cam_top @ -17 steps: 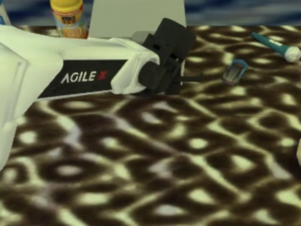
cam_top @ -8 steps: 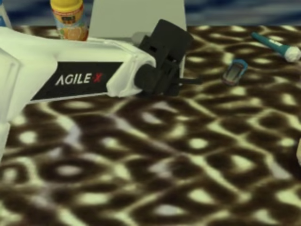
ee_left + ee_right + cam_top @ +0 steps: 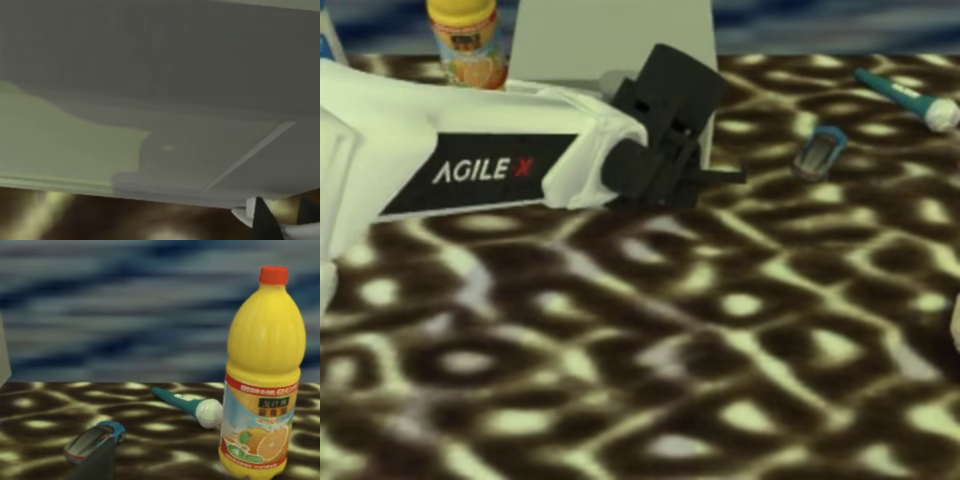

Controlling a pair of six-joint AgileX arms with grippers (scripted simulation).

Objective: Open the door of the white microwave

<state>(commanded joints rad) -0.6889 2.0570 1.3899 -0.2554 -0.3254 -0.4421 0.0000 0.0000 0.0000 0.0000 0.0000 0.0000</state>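
So that the door can be pulled, the left gripper is pressed against the white microwave at twelve o'clock, finger spacing unclear.

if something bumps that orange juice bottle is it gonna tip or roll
The orange juice bottle stands upright, tall on a fairly narrow base, so a knock high up would probably tip it. Its round body suggests it would roll once down. It looks full, so likely heavy enough to resist a light nudge.

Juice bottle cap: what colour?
Red-orange, on a yellow bottle; the cap shows best in the right wrist view.
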